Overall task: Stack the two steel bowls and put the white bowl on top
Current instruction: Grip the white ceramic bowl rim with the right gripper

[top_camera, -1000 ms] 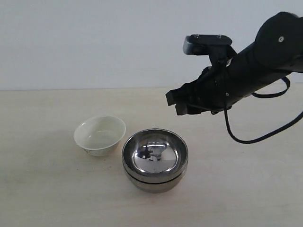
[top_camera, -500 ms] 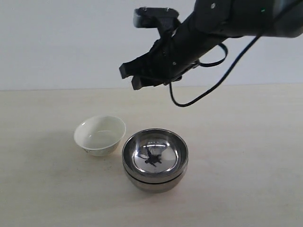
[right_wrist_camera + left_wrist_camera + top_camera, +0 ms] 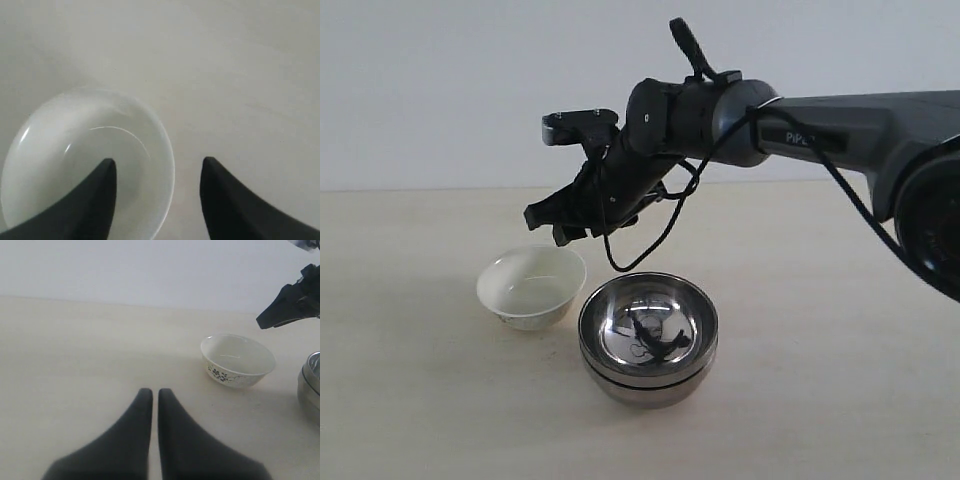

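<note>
The two steel bowls [image 3: 648,338] sit nested one in the other on the table, right of the white bowl [image 3: 531,286]. The white bowl also shows in the left wrist view [image 3: 238,360], with a dark floral mark outside, and from above in the right wrist view [image 3: 87,162]. My right gripper [image 3: 548,224] hangs open just above the white bowl's far right rim, one fingertip over the bowl's inside, the other over bare table [image 3: 157,165]. My left gripper [image 3: 151,392] is shut and empty, well above the table, well clear of the bowls.
A pale wooden table [image 3: 840,330] meets a plain white wall behind. The right arm [image 3: 840,120] spans from the right edge across the upper middle, with a black cable [image 3: 650,235] looping beneath it above the steel bowls.
The right arm has swung from the right side leftward and down; its open gripper now hovers over the white bowl. The bowls have not moved.
</note>
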